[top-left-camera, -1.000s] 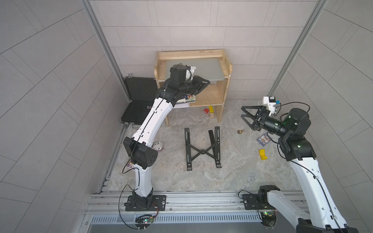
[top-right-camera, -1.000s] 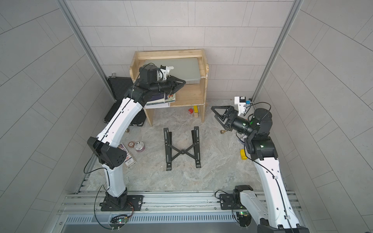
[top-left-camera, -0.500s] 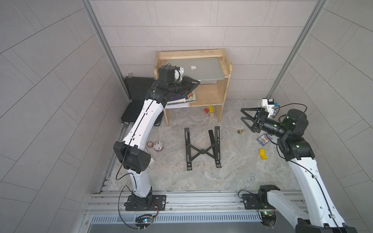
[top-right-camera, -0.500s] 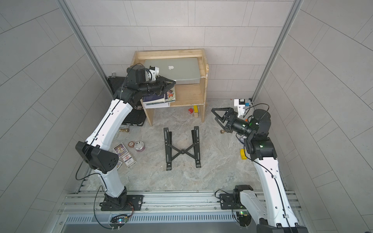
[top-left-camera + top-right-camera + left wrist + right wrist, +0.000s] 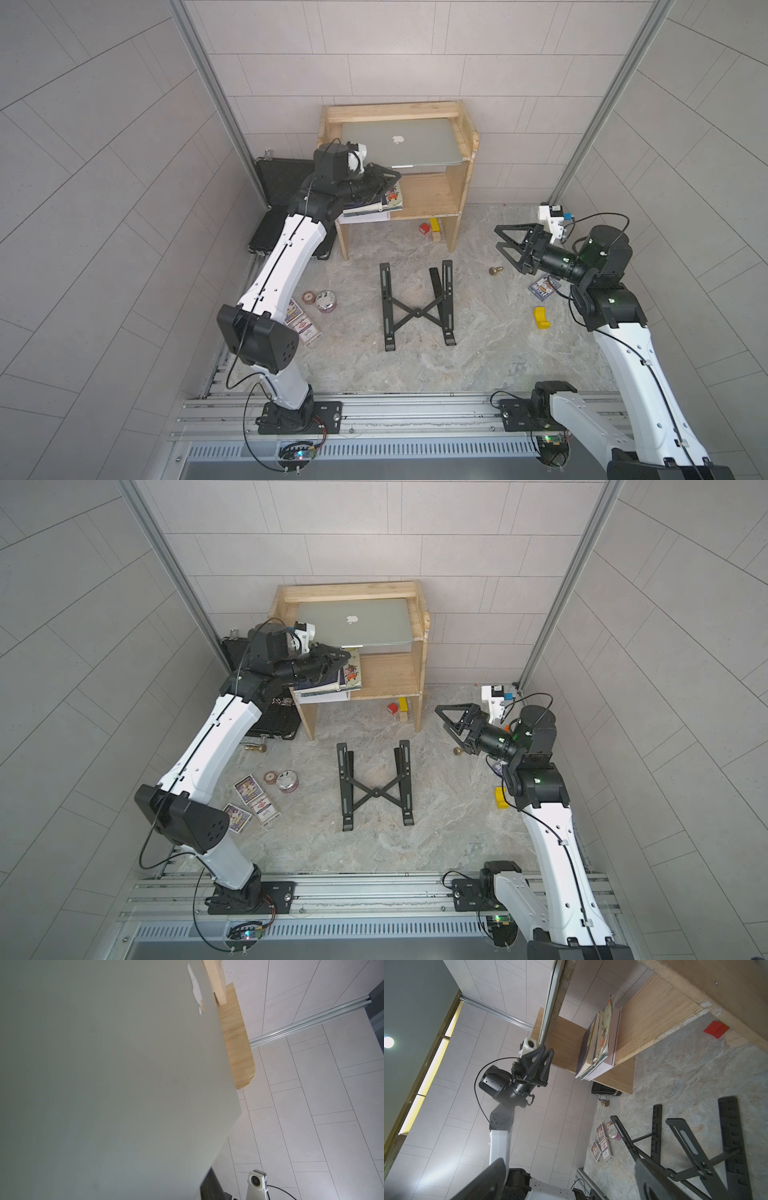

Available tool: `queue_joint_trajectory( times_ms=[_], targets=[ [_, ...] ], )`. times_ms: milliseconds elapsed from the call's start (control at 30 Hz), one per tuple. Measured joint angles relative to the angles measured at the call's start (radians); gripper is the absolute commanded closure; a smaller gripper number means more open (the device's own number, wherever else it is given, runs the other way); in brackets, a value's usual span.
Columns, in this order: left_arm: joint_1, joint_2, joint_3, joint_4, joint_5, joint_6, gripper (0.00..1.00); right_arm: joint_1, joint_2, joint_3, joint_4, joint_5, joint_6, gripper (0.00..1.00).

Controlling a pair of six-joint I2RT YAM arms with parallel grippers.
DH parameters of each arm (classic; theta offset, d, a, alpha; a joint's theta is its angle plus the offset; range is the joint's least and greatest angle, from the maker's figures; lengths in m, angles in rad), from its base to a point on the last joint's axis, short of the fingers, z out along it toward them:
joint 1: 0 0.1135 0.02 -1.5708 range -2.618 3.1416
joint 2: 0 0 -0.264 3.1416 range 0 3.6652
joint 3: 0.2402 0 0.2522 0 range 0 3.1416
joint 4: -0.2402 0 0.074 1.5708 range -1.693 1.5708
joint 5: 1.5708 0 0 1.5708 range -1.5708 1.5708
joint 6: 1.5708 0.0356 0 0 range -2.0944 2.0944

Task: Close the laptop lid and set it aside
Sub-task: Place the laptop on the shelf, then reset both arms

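Observation:
The silver laptop [image 5: 407, 143] lies shut on the top board of the wooden shelf [image 5: 467, 166], with the apple logo on the laptop lid [image 5: 353, 621] facing up. My left gripper [image 5: 392, 173] is shut and holds nothing. It sits just below the left part of the laptop's front edge. In the right wrist view the left gripper [image 5: 547, 1049] has its fingers nearly together by the laptop's corner; I cannot tell if they touch it. The lid [image 5: 114, 1074] fills the left wrist view, with one black finger [image 5: 209, 1186] at its edge. My right gripper [image 5: 498, 237] hovers open and empty over the floor right of the shelf.
A black folding stand [image 5: 415, 307] lies mid-floor. A black briefcase [image 5: 282, 187] leans by the left wall. Books [image 5: 386, 199] are stacked on the lower shelf. Card boxes [image 5: 301, 324], a tin [image 5: 326, 301], a brass knob [image 5: 495, 270] and a yellow block [image 5: 540, 318] lie scattered.
My left arm has drawn back to the left along the laptop's front edge, uncovering the lid and its logo. The laptop has stayed put. The right arm has barely moved.

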Motion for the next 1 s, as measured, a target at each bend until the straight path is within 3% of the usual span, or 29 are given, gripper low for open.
queue_joint_trajectory(
  times_ms=[200, 300, 367, 500, 667, 833, 1000],
  targets=[
    [0.002, -0.234, -0.223, -0.057, -0.047, 0.065, 0.34, 0.0, 0.028, -0.001, -0.052, 0.034, -0.053, 0.0],
    [0.002, -0.369, -0.312, -0.112, -0.103, 0.147, 0.12, 0.0, 0.021, 0.0, -0.12, 0.113, -0.133, 0.0],
    [0.002, -0.47, -0.376, -0.153, -0.149, 0.207, 0.04, 0.0, 0.011, 0.0, -0.161, 0.199, -0.202, 0.0],
    [0.005, -0.663, -0.517, -0.225, -0.298, 0.326, 0.02, -0.002, -0.039, -0.02, -0.196, 0.418, -0.349, 0.0],
    [0.005, -0.831, -0.722, -0.261, -0.513, 0.388, 0.0, -0.002, -0.138, -0.164, -0.167, 0.687, -0.393, 0.02],
    [0.009, -0.955, -0.943, -0.215, -0.655, 0.452, 0.0, -0.005, -0.179, -0.343, -0.011, 0.817, -0.44, 0.03],
    [0.009, -0.936, -1.092, -0.065, -0.761, 0.501, 0.0, -0.005, -0.11, -0.409, 0.176, 0.906, -0.534, 0.05]
  ],
)
